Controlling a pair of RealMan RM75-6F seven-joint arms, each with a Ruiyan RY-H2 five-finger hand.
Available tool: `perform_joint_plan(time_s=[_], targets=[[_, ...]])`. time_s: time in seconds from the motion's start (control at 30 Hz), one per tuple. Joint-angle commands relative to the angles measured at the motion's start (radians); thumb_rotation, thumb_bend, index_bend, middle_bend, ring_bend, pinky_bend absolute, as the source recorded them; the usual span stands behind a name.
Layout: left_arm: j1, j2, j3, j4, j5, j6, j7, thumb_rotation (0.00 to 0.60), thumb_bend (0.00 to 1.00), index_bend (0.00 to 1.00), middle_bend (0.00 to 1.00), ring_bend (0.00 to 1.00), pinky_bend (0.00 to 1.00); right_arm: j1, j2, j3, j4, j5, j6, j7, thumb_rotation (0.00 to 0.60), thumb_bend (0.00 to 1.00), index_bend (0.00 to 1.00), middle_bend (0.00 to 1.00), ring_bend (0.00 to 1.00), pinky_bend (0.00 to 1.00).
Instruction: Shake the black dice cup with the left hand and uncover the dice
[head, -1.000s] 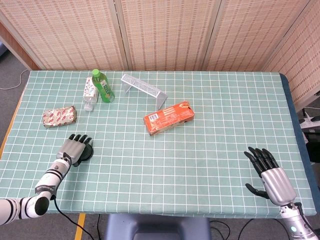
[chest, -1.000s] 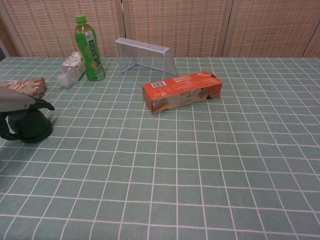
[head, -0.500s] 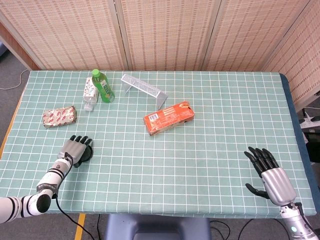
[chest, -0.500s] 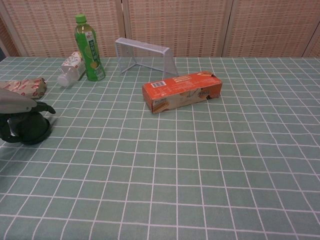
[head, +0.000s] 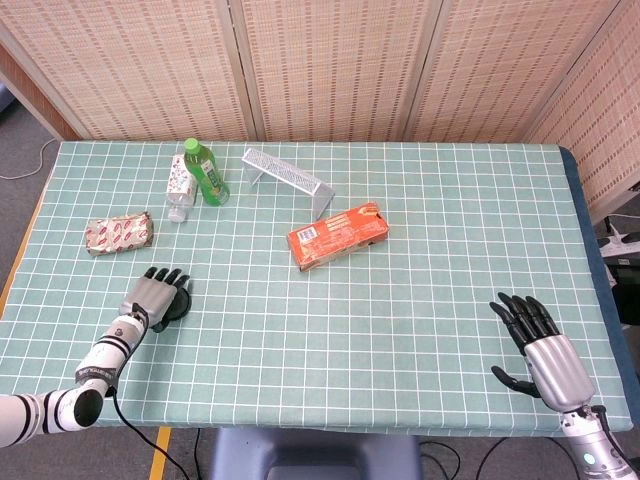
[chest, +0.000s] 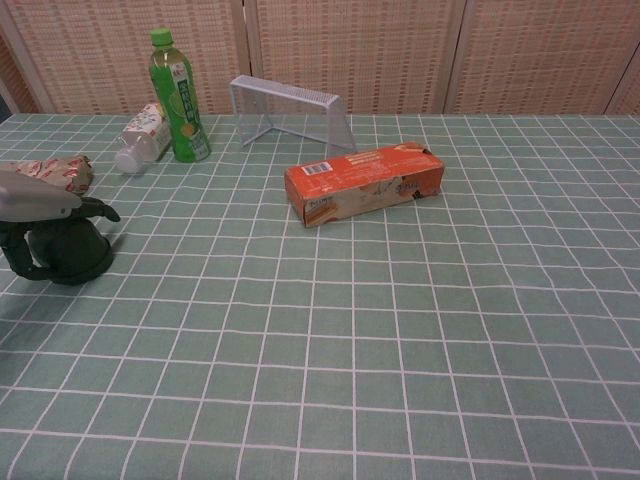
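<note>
My left hand (head: 152, 296) grips the round black dice cup (chest: 68, 254) from above at the near-left of the green checked tablecloth (head: 400, 300), fingers draped over its top and thumb hooked round its side. Within the last second the cup has slid back and forth across the cloth, drifting left and now returning right, its rim down on the table in the chest view. I judge the shaking is under way and the uncovering not yet begun; the dice stay hidden beneath. My right hand (head: 540, 352) rests released at the near-right, fingers spread, grasping nothing. The orange carton (head: 337, 235) lies mid-table, well apart from the cup.
</note>
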Motion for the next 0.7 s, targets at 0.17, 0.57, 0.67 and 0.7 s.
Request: perform_joint_plan(time_s=[0.17, 0.57, 0.67, 0.7], targets=[[0.001, 0.000, 0.002, 0.005, -0.004, -0.012, 0.003, 0.600, 0.37, 0.00, 0.00, 0.00, 0.07, -0.003, 0.000, 0.000, 0.000, -0.001, 0.008, 0.008, 0.600, 0.12, 0.00, 0.00, 0.00, 0.00], [-0.002, 0.007, -0.017, 0.006, -0.012, -0.036, -0.034, 0.600, 0.36, 0.00, 0.00, 0.00, 0.06, -0.002, 0.000, 0.000, 0.001, 0.000, 0.005, 0.008, 0.600, 0.12, 0.00, 0.00, 0.00, 0.00], [0.007, 0.009, -0.024, 0.005, 0.011, -0.026, -0.049, 0.600, 0.36, 0.00, 0.00, 0.00, 0.06, -0.003, 0.000, 0.001, 0.000, 0.000, 0.007, 0.008, 0.600, 0.12, 0.00, 0.00, 0.00, 0.00], [0.008, 0.008, -0.025, 0.006, 0.016, -0.025, -0.051, 0.600, 0.35, 0.00, 0.00, 0.00, 0.06, -0.004, 0.000, 0.001, 0.000, 0.001, 0.008, 0.008, 0.600, 0.12, 0.00, 0.00, 0.00, 0.00]])
